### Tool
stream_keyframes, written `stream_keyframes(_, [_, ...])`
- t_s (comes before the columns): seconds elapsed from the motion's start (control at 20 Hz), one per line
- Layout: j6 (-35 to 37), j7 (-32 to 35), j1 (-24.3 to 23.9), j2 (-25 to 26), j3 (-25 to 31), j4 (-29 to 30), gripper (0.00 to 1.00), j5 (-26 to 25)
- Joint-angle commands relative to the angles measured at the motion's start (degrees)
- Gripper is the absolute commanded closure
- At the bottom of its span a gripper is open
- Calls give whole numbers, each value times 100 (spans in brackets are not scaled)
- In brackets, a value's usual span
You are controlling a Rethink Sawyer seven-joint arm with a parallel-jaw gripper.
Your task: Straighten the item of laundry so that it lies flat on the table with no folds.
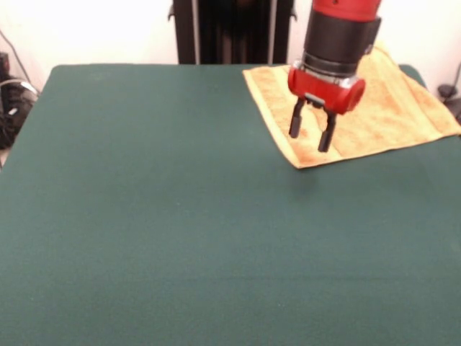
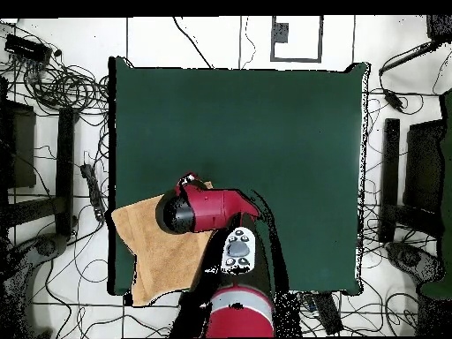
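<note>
The item of laundry, a yellow-orange towel (image 1: pixel 374 115), lies spread at the far right corner of the green table (image 1: pixel 180 216), with one edge reaching the table's right side. In the overhead view the towel (image 2: pixel 159 252) sits at the bottom left corner and hangs a little past the table (image 2: pixel 265 132) edge. My gripper (image 1: pixel 311 133) hovers above the towel's near corner, open, with nothing between its black fingers (image 1: pixel 296 122). From overhead the arm's red head (image 2: pixel 199 210) covers the gripper and part of the towel.
Cables (image 2: pixel 53 79) and dark stands (image 2: pixel 35 177) ring the table on the floor. A black frame (image 1: pixel 230 29) rises behind the table's far edge. The broad green top stretches left and toward the camera from the towel.
</note>
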Motion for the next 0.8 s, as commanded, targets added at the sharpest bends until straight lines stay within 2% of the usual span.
stream_keyframes(0.05, [496,-254,-176,776,775,-113,0,-74])
stream_keyframes(0.3, [746,-386,-275,1005,886,-137,0,-83])
stream_keyframes(0.8, [290,-559,-515,1780,1063,-695,0,-362])
